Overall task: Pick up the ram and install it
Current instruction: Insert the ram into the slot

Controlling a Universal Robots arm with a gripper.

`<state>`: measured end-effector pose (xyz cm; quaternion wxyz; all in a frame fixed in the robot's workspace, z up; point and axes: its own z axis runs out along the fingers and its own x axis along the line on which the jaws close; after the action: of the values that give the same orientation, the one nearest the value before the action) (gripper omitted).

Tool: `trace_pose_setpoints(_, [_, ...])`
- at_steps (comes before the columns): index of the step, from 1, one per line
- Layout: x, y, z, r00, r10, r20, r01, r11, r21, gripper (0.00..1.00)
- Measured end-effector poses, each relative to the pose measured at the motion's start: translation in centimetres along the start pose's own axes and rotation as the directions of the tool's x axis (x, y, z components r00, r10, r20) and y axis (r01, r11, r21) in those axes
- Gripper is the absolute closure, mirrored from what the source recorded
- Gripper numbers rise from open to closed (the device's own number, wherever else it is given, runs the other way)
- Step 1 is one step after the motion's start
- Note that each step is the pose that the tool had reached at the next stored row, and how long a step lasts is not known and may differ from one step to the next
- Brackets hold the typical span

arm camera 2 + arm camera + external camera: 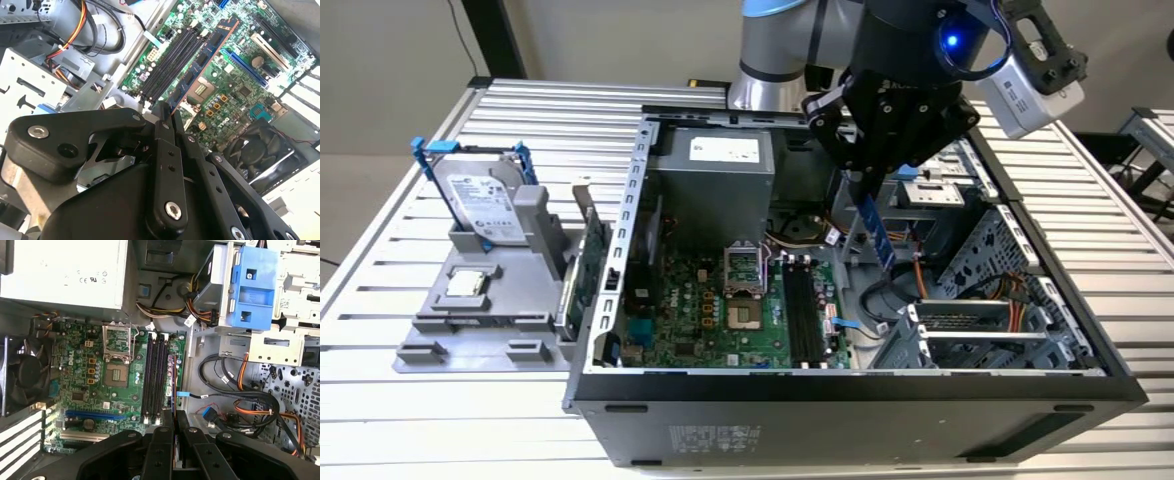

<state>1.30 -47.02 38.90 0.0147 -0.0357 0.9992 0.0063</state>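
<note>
The pincer (870, 185) hangs above the open computer case (854, 385) with its fingers (165, 131) clamped on the upper end of the ram (873, 232), a thin blue stick that hangs edge-down over the right side of the motherboard (707, 310) in the exterior view, above and slightly right of the black memory slots (803, 312). In the second wrist view the ram (202, 62) stretches away from the pincer (167, 125) beside the slots (172, 60), its line running nearly parallel to them. In the first wrist view its thin edge (173, 399) shows just beside the slots (155, 377). The main risk is misalignment: if the stick comes down while tilted or offset, its contact edge could strike the slot walls, the end latches or neighbouring board components instead of seating. Because it is gripped only at one end, pressing down could lever it, so one end would seat while the other rode up, or it could slip in the fingers. The loose cables (887, 300) to the right of the slots, near the drive cage (987, 335), lie close to the descent path and could snag. On the worktop (400, 400) to the left, the hard drive (487, 205) stands well clear.
</note>
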Motion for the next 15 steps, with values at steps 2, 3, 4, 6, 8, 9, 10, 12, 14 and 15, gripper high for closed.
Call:
trace_pose_setpoints(2, [0.0, 0.0, 0.0, 1.0, 0.0, 0.0, 0.0, 1.0, 0.0, 1.0])
trace_pose_setpoints(3, [-0.05, 0.0, 0.0, 1.0, 0.0, 0.0, 0.0, 1.0, 0.0, 1.0])
trace_pose_setpoints(4, [-0.08, 0.0, 0.0, 1.0, 0.0, 0.0, 0.0, 1.0, 0.0, 1.0])
trace_pose_setpoints(6, [-0.08, 0.0, 0.0, 1.0, 0.0, 0.0, 0.0, 1.0, 0.0, 1.0])
trace_pose_setpoints(8, [-0.09, 0.0, 0.0, 1.0, 0.0, 0.0, 0.0, 1.0, 0.0, 1.0])
trace_pose_setpoints(9, [-0.09, 0.0, 0.0, 1.0, 0.0, 0.0, 0.0, 1.0, 0.0, 1.0])
trace_pose_setpoints(10, [-0.09, 0.0, 0.0, 1.0, 0.0, 0.0, 0.0, 1.0, 0.0, 1.0])
trace_pose_setpoints(12, [-0.13, -0.01, 0.0, 1.0, 0.0, 0.0, 0.0, 1.0, 0.0002, 1.0])
trace_pose_setpoints(14, [-0.22, -0.02, 0.04, 1.0, 0.001, -0.0001, -0.001, 1.0, 0.0002, 1.0])
trace_pose_setpoints(15, [-0.3, -0.02, 0.08, 1.0, 0.002, 0.0001, -0.002, 1.0, 0.0, 1.0])
